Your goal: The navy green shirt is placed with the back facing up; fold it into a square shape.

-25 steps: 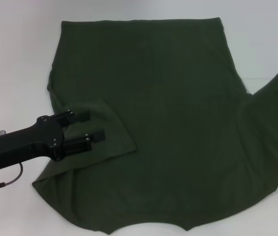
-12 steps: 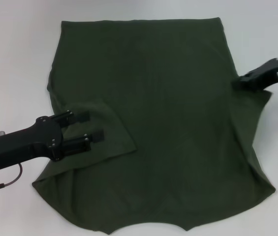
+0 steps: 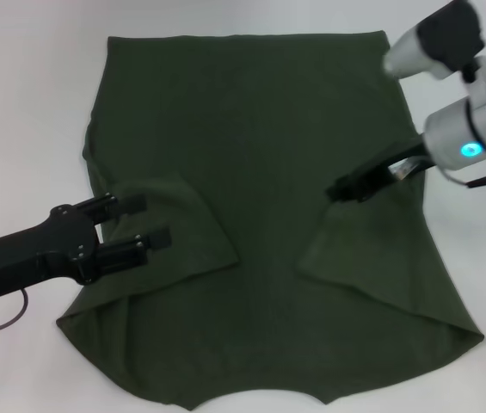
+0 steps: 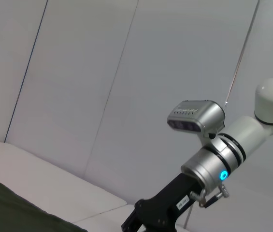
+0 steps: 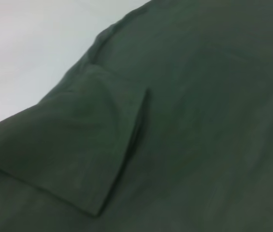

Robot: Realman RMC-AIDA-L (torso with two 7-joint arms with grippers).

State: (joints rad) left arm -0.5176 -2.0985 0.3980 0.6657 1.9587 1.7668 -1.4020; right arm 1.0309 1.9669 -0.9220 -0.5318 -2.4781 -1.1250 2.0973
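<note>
Navy green shirt [image 3: 268,172] spread flat on white surface [image 3: 27,86], both sleeves folded inward | left hand [image 3: 152,222] spread over left sleeve | right hand [image 3: 339,190] pinching right sleeve's edge over shirt body

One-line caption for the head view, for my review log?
Navy green shirt spread on a white table, both sleeves folded inward; left gripper open over the left sleeve, right gripper at the right sleeve's tip.

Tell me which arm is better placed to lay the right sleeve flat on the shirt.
Right. The right gripper sits at that folded sleeve's tip over the navy green shirt; the left gripper is at the opposite sleeve.
</note>
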